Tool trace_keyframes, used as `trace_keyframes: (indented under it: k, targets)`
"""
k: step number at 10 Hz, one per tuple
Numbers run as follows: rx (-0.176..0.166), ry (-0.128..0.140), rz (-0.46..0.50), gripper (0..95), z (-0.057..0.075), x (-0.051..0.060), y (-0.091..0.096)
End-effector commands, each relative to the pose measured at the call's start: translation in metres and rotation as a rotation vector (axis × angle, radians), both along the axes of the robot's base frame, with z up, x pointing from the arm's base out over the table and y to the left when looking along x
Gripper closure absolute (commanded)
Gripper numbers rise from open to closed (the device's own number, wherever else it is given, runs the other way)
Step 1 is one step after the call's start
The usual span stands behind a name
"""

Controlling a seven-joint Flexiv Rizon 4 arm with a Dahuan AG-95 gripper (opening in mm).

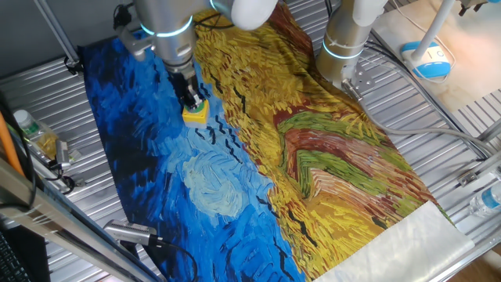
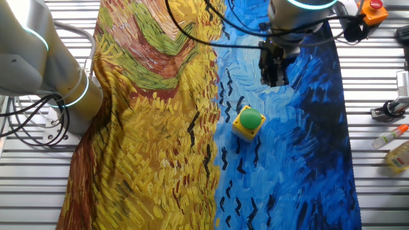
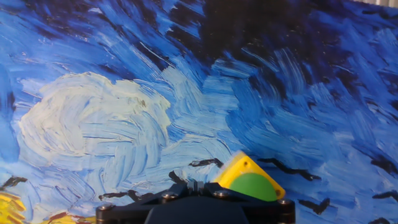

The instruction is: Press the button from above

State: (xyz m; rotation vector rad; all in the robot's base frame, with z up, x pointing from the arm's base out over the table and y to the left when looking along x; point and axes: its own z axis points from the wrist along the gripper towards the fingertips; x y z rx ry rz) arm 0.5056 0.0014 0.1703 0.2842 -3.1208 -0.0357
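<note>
The button [image 2: 249, 121] is a small yellow box with a round green cap; it stands on the blue part of the painted cloth [image 2: 300, 166]. It also shows in both fixed views [image 1: 196, 114] and at the lower edge of the hand view [image 3: 250, 181]. My gripper [image 2: 275, 80] hangs above the cloth with its fingertips pressed together and holds nothing. It is apart from the button, raised and off to one side. In one fixed view the gripper [image 1: 191, 97] sits just over the box. In the hand view the fingertips [image 3: 194, 185] are left of the cap.
A second arm's base [image 2: 64, 83] stands on the yellow side of the cloth. A red stop switch [image 2: 372, 6] and small bottles [image 2: 397, 155] lie on the slatted metal table [image 2: 377, 76] past the blue edge. A bottle [image 1: 31, 129] stands at the left.
</note>
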Motion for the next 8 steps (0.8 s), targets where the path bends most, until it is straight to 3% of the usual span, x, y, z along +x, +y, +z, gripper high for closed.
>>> trace_keyframes:
  k: [1, 4, 8]
  targets:
    - [0.002, -0.003, 0.009, 95.0, 0.001, -0.007, -0.009]
    - [0.022, -0.021, 0.038, 95.0, -0.010, -0.012, -0.020]
    - [0.031, -0.015, 0.073, 95.0, -0.007, -0.021, -0.036]
